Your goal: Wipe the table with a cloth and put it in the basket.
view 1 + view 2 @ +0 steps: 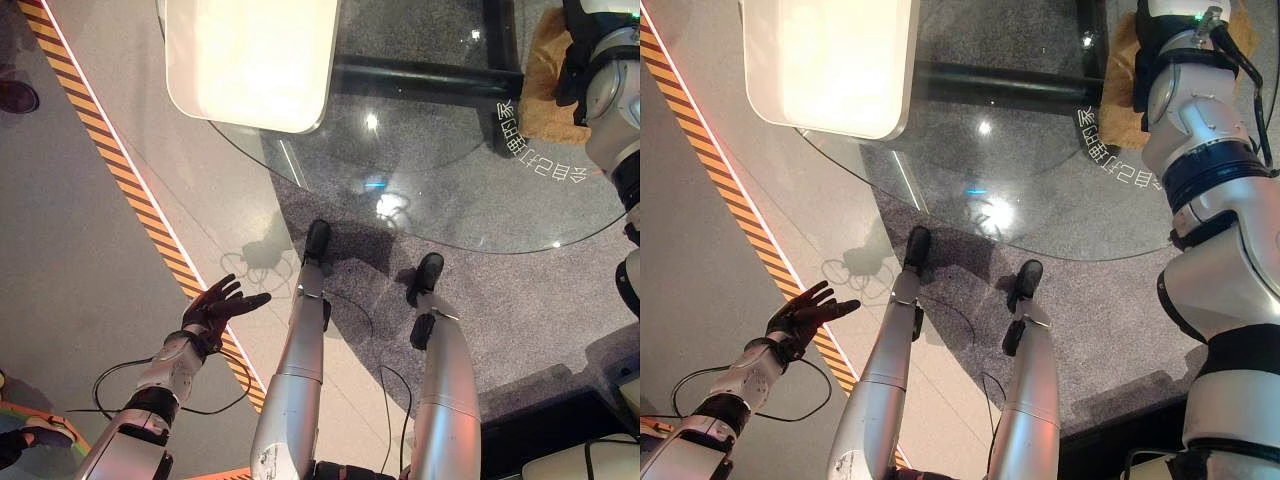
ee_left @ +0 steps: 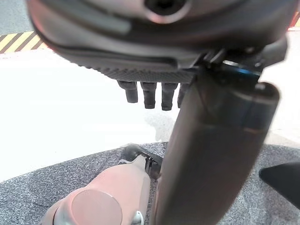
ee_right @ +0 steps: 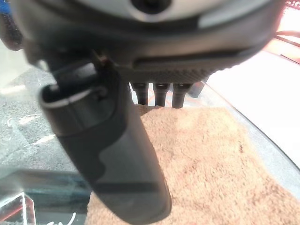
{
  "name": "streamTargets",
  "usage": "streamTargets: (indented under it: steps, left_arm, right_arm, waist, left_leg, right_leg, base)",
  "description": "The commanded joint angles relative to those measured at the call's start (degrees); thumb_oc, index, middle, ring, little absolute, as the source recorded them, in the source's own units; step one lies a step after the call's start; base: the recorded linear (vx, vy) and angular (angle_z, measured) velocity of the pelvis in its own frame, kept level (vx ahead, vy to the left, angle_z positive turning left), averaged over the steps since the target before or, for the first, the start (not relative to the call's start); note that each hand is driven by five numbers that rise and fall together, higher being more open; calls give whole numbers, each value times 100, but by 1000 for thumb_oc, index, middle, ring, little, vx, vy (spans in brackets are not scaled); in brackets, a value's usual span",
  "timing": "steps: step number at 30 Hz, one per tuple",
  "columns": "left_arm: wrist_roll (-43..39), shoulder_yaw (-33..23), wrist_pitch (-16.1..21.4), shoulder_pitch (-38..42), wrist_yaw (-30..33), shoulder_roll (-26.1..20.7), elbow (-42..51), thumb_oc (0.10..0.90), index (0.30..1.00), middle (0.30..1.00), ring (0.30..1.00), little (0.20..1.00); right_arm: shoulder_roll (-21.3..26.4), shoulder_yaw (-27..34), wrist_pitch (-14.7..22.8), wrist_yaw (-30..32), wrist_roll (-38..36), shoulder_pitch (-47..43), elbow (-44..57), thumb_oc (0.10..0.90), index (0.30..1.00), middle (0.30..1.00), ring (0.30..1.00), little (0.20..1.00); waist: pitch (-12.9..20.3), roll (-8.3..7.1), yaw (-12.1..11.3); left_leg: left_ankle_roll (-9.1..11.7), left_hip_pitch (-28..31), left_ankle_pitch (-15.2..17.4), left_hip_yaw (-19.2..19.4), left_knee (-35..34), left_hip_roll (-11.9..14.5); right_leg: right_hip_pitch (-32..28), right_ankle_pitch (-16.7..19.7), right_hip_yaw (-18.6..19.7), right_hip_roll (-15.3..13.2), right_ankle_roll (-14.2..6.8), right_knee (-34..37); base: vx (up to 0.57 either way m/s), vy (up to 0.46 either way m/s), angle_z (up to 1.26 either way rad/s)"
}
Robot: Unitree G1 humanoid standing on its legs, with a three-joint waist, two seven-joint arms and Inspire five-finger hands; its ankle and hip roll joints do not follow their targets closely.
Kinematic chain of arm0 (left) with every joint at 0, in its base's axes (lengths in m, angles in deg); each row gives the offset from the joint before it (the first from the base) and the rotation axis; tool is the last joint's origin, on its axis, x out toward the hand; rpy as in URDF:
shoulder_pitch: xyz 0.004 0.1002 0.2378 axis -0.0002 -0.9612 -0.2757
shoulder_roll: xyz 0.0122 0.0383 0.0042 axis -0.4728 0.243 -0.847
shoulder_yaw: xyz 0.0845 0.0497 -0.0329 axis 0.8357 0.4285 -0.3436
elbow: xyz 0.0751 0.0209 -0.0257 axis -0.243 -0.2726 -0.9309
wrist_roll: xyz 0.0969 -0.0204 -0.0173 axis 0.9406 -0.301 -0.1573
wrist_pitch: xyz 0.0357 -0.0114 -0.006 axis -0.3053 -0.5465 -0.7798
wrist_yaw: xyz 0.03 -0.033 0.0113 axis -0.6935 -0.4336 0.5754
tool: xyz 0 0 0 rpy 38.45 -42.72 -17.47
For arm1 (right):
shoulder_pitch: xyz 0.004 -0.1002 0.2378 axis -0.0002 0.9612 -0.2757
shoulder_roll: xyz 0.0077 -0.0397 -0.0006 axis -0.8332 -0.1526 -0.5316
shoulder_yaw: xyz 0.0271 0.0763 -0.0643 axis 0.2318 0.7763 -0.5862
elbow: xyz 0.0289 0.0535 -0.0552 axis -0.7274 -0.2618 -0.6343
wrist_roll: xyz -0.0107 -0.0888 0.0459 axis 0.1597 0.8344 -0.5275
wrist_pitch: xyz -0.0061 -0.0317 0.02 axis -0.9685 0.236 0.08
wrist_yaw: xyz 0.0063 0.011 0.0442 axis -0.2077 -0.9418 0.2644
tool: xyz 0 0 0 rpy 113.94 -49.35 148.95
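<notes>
Right wrist view: right hand [image 3: 154, 89], fingers straight, above tan cloth [image 3: 206, 164] lying on glass table [image 1: 450, 170]. Left hand [image 1: 215, 308] open, beside table. Risk: cloth near edge; careless swipe may drop it.

Tan cloth [image 3: 206, 164] on clear glass table [image 1: 450, 190]; white tray [image 1: 250, 60]; orange-and-black striped floor tape [image 1: 120, 170].
</notes>
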State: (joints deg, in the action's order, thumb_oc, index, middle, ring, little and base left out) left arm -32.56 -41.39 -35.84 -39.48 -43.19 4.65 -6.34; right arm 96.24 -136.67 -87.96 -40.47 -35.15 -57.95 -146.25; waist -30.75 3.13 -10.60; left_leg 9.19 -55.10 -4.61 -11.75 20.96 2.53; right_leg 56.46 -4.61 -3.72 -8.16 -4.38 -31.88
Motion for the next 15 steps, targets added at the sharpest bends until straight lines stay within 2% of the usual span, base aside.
streamTargets:
  steps: [1,15]
  left_arm:
    - [-97,84,94,-339,-1,-253,-91,800,900,900,900,900]
    - [-106,68,80,-291,-41,-274,-140,800,900,900,900,900]
  right_arm:
    - [328,-337,-51,279,47,-502,-99,100,300,300,300,200]
    - [331,-339,-5,328,34,-540,-140,100,300,300,300,200]
  waist:
    - [95,155,74]
    - [95,155,80]
  left_leg:
    - [-809,94,240,399,-15,-661]
    - [-806,152,197,441,-110,-645]
  right_leg:
    - [-326,146,-545,434,232,636]
    - [-381,180,-556,423,208,713]
  base:
    - [0,0,0]
    - [0,0,0]
